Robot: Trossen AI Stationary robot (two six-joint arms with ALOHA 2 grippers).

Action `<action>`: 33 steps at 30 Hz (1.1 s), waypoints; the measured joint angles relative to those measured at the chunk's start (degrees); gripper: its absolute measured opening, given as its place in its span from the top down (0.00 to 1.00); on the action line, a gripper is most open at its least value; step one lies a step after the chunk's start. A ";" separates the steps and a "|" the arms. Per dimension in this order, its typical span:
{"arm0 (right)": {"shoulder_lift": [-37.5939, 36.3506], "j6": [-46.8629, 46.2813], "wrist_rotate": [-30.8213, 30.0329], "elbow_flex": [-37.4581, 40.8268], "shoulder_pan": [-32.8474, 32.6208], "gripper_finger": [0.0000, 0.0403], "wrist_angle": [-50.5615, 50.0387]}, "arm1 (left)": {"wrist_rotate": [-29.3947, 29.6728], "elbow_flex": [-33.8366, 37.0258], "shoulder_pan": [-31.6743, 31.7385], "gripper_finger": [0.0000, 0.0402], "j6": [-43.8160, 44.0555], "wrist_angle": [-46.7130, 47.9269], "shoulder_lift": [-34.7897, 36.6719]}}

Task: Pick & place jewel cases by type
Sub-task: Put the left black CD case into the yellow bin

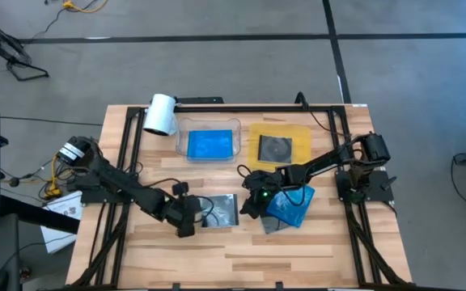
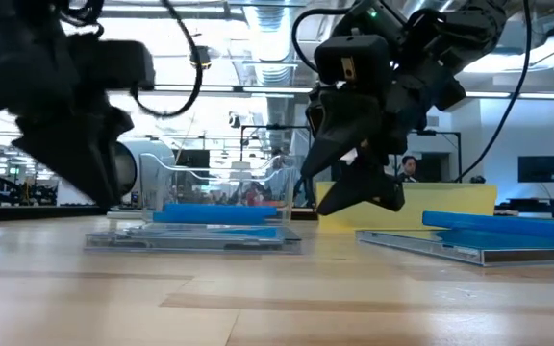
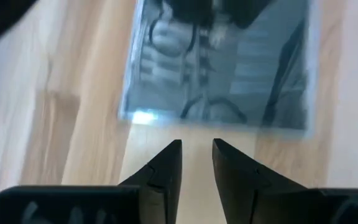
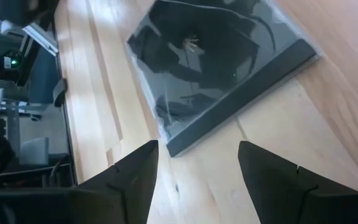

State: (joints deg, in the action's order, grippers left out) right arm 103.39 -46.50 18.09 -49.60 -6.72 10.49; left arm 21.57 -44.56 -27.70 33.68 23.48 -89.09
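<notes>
Left gripper [image 1: 191, 218] beside grey-clear case [image 1: 222, 211], right gripper [image 1: 252, 202] beside blue cases [image 1: 291, 204]

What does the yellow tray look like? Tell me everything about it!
The yellow tray is flat, roughly square and bright yellow, with softly rounded corners. It lies flat on the wooden table, toward the far edge, right beside the clear plastic tray. One grey-clear jewel case with a dark disc sits in the middle of it. From table height it shows as a low yellow band behind the right gripper. Neither gripper touches it.
</notes>
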 joint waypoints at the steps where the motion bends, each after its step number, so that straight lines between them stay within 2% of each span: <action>1: 0.00 -0.02 0.03 0.00 0.00 0.46 0.25 | -0.53 0.00 0.02 0.79 0.49 0.58 -0.37; 7: -0.01 -2.44 1.72 0.07 0.00 0.46 2.53 | -3.07 -0.06 0.43 0.79 -2.31 -1.80 -1.71; 13: -0.02 -4.73 1.51 0.19 -0.63 0.46 0.31 | -7.79 -0.32 2.28 0.79 -5.54 -5.45 -6.11; 18: 1.81 -6.69 1.22 0.38 -0.89 0.46 0.25 | -7.58 -0.39 2.80 0.79 -6.28 -6.07 -7.88; 28: 8.18 -11.51 4.71 -0.17 -1.11 0.46 12.90 | -6.77 -0.22 2.83 0.79 -7.09 -7.78 -8.04; 33: 6.94 -12.03 4.34 -0.18 -0.25 0.46 8.40 | -6.49 -0.17 2.89 0.79 -7.11 -8.69 -8.18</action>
State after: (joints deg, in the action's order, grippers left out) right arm 110.33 -58.53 22.43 -49.78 -6.97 18.89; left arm 15.09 -44.73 -24.82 26.57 14.79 -97.27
